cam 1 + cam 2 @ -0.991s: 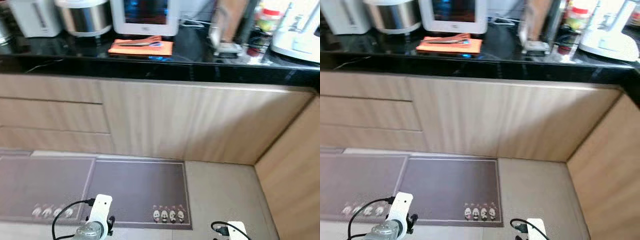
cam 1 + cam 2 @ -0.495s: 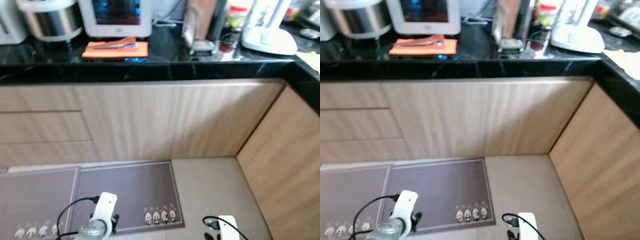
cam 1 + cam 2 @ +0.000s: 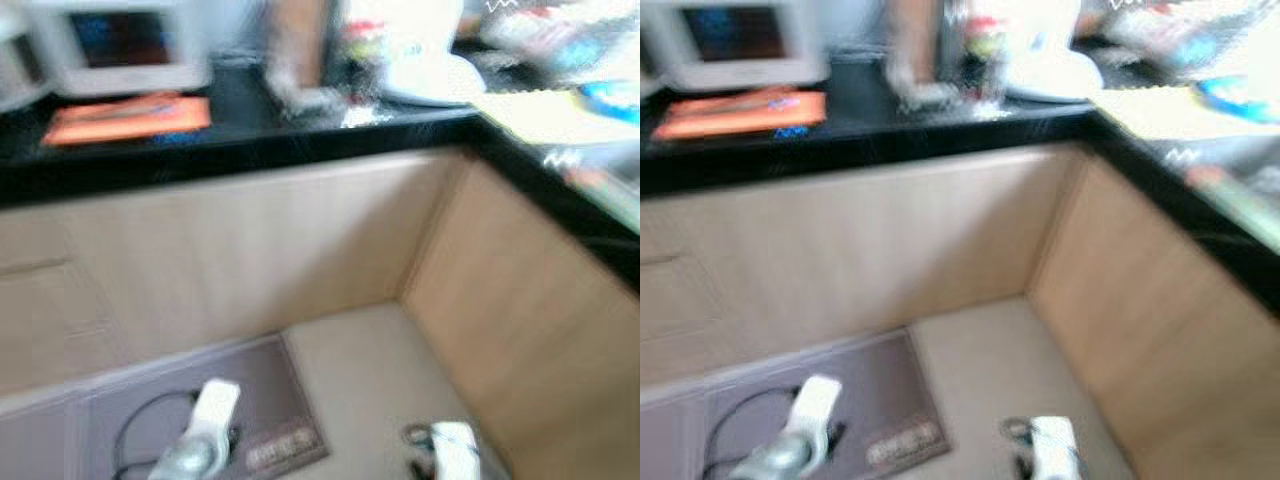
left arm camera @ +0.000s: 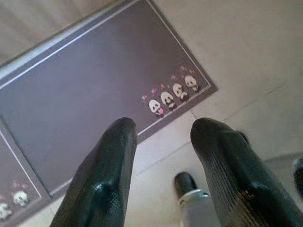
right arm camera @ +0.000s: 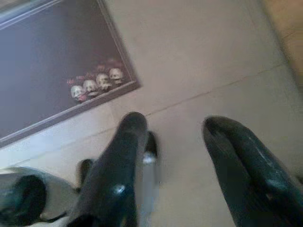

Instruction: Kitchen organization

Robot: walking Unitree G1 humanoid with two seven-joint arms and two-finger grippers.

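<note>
While both arms hang low over the floor, we see the left tool and right tool with fingers apart, holding nothing. Below them lies a grey panda mat. The blurred head views add the black surface far ahead, carrying an orange cloth and white appliances.

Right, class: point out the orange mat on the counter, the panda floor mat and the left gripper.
orange mat (image 3: 125, 118): left eye view, middle of its top.
panda floor mat (image 4: 85, 90): left wrist view, its plain grey centre.
left gripper (image 4: 163, 130): left wrist view, midway between fingertips.
</note>
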